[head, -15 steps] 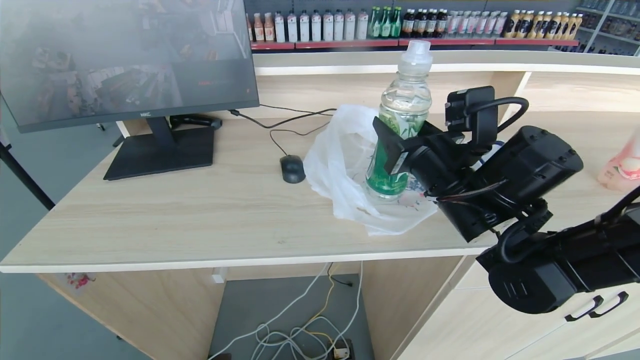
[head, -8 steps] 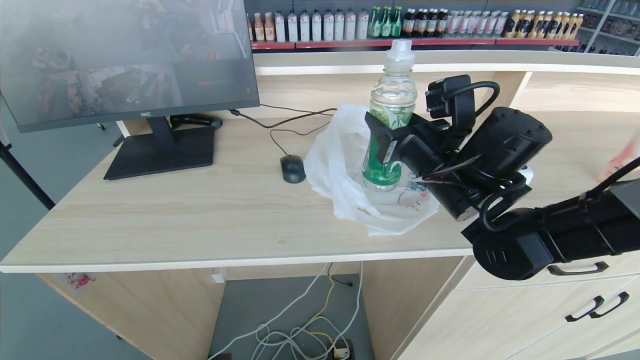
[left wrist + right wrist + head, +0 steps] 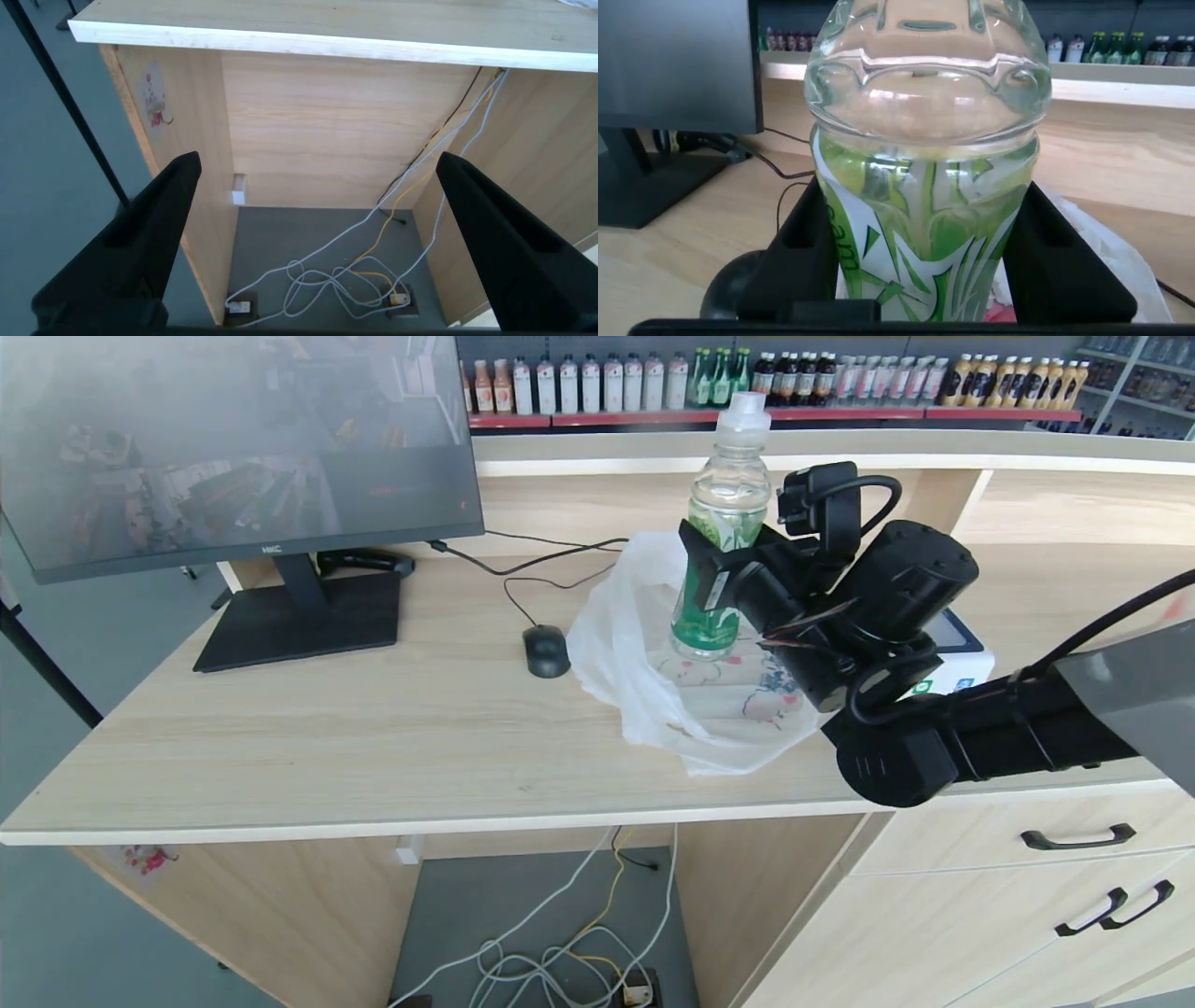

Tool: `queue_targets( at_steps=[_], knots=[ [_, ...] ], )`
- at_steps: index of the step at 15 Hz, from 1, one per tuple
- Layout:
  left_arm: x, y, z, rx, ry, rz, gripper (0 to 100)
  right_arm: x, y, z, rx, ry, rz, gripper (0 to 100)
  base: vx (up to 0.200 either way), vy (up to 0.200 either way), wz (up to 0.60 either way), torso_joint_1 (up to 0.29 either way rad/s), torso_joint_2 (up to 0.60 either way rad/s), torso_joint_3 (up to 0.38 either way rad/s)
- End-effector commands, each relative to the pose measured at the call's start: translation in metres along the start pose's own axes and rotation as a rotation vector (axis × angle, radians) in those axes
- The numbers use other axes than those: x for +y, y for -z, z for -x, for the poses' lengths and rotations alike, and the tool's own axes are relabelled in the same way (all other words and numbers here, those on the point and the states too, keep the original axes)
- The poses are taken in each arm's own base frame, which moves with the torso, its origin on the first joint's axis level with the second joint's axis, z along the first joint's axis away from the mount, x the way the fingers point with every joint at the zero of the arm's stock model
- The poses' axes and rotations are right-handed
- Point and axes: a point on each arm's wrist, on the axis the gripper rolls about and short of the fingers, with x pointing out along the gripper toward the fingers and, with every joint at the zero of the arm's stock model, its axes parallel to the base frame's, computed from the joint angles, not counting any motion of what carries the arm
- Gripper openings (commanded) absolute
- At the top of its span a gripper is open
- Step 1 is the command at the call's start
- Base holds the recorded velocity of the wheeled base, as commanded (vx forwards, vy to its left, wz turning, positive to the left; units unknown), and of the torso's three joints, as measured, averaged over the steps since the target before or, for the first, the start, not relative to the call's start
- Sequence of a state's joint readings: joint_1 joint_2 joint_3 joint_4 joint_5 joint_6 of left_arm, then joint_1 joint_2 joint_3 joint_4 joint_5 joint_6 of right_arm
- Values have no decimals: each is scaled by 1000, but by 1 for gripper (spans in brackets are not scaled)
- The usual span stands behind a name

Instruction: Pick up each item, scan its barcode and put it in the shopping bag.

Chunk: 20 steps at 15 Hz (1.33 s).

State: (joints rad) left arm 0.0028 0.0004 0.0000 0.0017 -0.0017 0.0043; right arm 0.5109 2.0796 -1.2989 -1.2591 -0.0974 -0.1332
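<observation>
Over the counter [image 3: 373, 728]: the bottle [image 3: 733, 504] is held upright above the slack white bag [image 3: 616, 644], well apart from the mouse [image 3: 546, 651].
Right gripper [image 3: 724, 565]: jaws clamped on the bottle's labelled middle.
Left gripper [image 3: 308, 233]: jaws wide apart, holding nothing, low by the counter's front.
Risk: I'd say the bag's mouth looks collapsed. Let go onto a fold, the tall bottle could topple and roll.

Mostly matte black. Right arm [image 3: 920, 583], right of the head view: thick cylindrical links, boxy wrist camera [image 3: 822, 499] under a looped cable [image 3: 878, 485], thin red wires [image 3: 808, 627], grey panel [image 3: 1134, 681] at the edge. Left gripper [image 3: 318, 233]: flat tapering fingers [image 3: 140, 252].
</observation>
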Motion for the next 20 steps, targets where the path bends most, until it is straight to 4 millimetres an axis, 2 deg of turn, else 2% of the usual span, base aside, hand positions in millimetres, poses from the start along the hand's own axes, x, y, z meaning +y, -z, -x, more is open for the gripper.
queue_targets(
  at_steps=[1, 8, 13, 20],
  knots=[
    [0, 0, 0, -1, 0, 0, 100, 2, 13, -5, 10, -2, 1, 0, 0, 0, 0, 0, 0, 0],
    [0, 0, 0, -1, 0, 0, 100, 5, 27, -15, 10, -37, 3, 0, 0, 0, 0, 0, 0, 0],
    [0, 0, 0, -1, 0, 0, 100, 7, 35, -39, -3, -58, 3, 0, 0, 0, 0, 0, 0, 0],
    [0, 0, 0, -1, 0, 0, 100, 10, 47, -40, 24, -71, 4, 0, 0, 0, 0, 0, 0, 0]
  ],
)
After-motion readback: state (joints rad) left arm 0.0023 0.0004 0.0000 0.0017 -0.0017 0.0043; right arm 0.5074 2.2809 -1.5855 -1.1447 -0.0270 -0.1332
